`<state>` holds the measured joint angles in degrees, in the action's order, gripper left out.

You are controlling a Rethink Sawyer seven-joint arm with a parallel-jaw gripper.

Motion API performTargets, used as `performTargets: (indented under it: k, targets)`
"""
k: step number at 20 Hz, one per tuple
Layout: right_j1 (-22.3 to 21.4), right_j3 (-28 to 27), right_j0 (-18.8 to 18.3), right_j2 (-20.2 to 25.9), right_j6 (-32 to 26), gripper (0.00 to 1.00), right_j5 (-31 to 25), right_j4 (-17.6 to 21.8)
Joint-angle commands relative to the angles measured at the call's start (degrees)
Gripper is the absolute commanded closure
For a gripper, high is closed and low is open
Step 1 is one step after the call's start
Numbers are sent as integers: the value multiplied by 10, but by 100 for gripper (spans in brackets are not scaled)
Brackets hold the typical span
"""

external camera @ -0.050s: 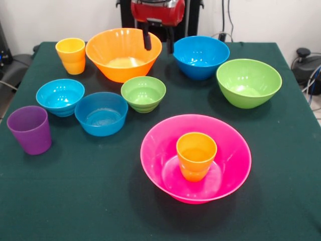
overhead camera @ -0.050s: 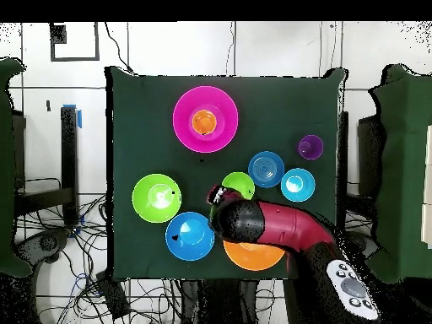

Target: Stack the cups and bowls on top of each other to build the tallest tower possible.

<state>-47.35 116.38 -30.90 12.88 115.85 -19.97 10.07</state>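
Orange bowl point(external camera @ -0.050s: 123, 53) sitting top centre, open empty gripper point(external camera @ -0.050s: 159, 41) hanging at its rim; orange cup point(external camera @ -0.050s: 196, 155) standing inside pink bowl point(external camera @ -0.050s: 231, 150).

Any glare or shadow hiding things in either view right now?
Front view: soft glare spots inside the large glossy pink plastic bowl and large orange plastic bowl; nothing hidden. Overhead view: the red and black arm covers most of that orange bowl.

Orange plastic cup point(external camera @ -0.050s: 196, 154) stands inside large pink plastic bowl point(external camera @ -0.050s: 235, 165) at front; small green plastic bowl point(external camera @ -0.050s: 143, 93) behind-left, between small blue plastic bowl point(external camera @ -0.050s: 101, 113) and medium green plastic bowl point(external camera @ -0.050s: 249, 82).
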Motion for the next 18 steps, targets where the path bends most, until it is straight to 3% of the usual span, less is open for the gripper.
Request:
performTargets:
  k: [1, 9, 18]
  targets:
    - [-13, 82, 2, -1, 70, 0, -9, -15]
    - [35, 103, 1, -21, 91, 0, 87, 1]
    - [37, 121, -30, -26, 63, 0, 106, 15]
